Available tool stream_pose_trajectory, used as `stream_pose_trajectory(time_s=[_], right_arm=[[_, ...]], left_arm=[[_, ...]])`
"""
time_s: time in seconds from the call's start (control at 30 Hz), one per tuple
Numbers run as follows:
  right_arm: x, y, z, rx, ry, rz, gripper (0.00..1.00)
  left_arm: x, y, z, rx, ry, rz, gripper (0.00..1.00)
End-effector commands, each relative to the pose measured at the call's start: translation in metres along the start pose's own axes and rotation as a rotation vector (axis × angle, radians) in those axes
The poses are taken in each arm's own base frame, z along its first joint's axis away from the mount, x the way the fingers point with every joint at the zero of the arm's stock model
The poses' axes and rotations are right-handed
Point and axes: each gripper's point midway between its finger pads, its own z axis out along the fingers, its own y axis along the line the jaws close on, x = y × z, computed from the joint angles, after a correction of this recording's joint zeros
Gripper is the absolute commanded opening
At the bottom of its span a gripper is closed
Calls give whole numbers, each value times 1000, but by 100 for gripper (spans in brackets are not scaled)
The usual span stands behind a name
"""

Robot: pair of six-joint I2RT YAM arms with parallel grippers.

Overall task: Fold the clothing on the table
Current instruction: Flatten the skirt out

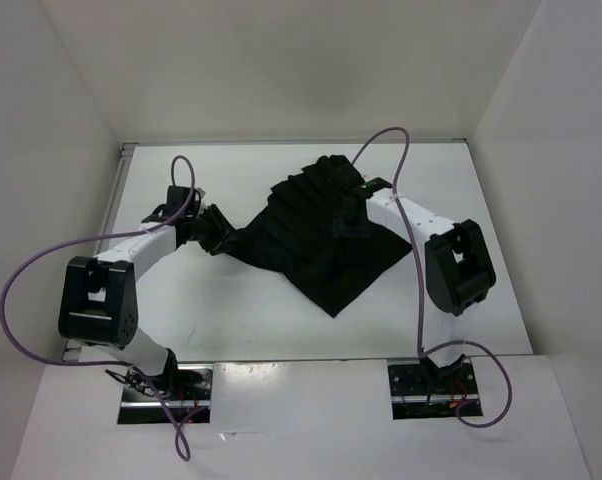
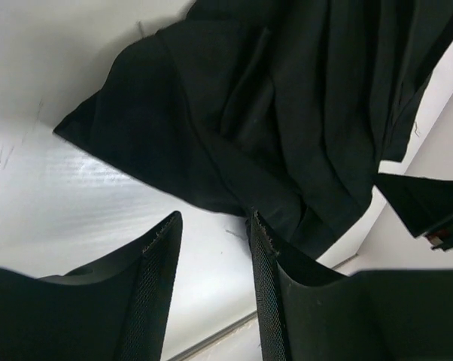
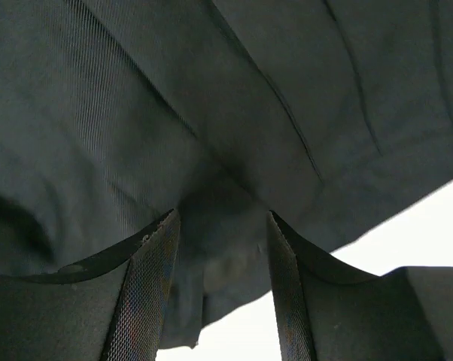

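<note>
Plainly, the table is the largest thing in the top view, a glossy white slab walled in white. The clothing lies on it at about the middle, reaching toward 12 o'clock. It is a black, rumpled diamond with one corner pointing to 6 o'clock and ridged folds rising toward 1 o'clock.

The left arm reaches in from 8 o'clock and the right arm from 4 o'clock, each trailing a purple cable.

The left gripper sits at the garment's 9 o'clock corner. In its wrist view its fingers stand apart with bare white tabletop between them. The cloth's edge lies just past the tips, meeting the tip of the finger on the right of that view.

The right gripper moves above the cloth at its 2 o'clock side. In its wrist view its fingers are spread too, with dark fabric filling the gap at their tips. I cannot tell whether they pinch it.
</note>
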Motion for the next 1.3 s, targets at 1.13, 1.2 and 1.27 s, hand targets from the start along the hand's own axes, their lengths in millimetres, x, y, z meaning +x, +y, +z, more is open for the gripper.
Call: stream_pose_trajectory(time_s=[1.13, 1.2, 1.27], right_arm=[[37, 14, 20, 25, 76, -139, 57], [43, 13, 39, 53, 106, -158, 51], [43, 9, 48, 92, 105, -156, 28]], left_arm=[[-20, -4, 42, -46, -14, 17, 50], [-20, -4, 42, -46, -14, 17, 50], [-20, -4, 42, -46, -14, 17, 50]])
